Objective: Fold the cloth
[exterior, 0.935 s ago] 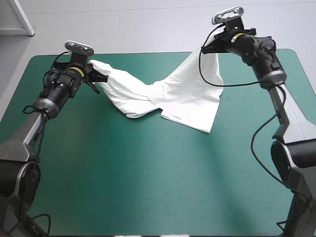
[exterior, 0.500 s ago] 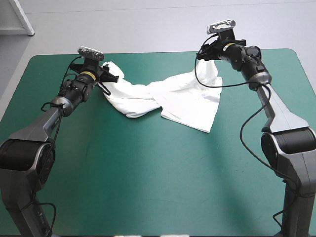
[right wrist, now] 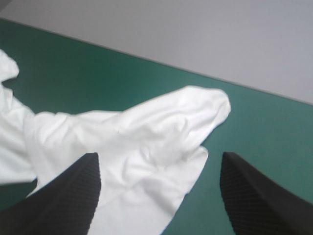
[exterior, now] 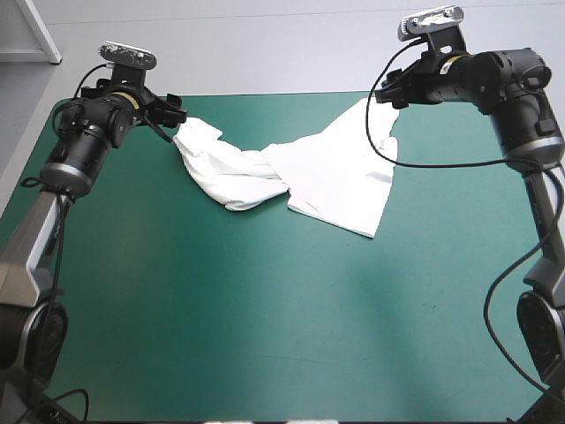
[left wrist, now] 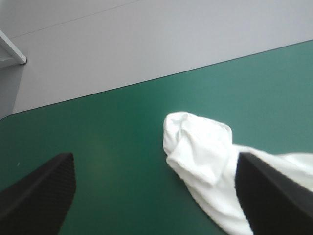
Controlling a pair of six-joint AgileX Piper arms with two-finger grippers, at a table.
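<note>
T-shirt (exterior: 300, 177) lies on table (exterior: 265, 336) toward far edge, twisted and bunched at middle, right part flatter. Left gripper (exterior: 175, 119) spread wide, just beside shirt's left end, gripping nothing. Right gripper (exterior: 380, 93) likewise wide, near shirt's far right corner.

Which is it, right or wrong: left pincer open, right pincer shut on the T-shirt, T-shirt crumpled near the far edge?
Wrong: the right pincer is open, its fingers apart in the right wrist view. Left pincer open, T-shirt crumpled near the far edge: correct.
</note>
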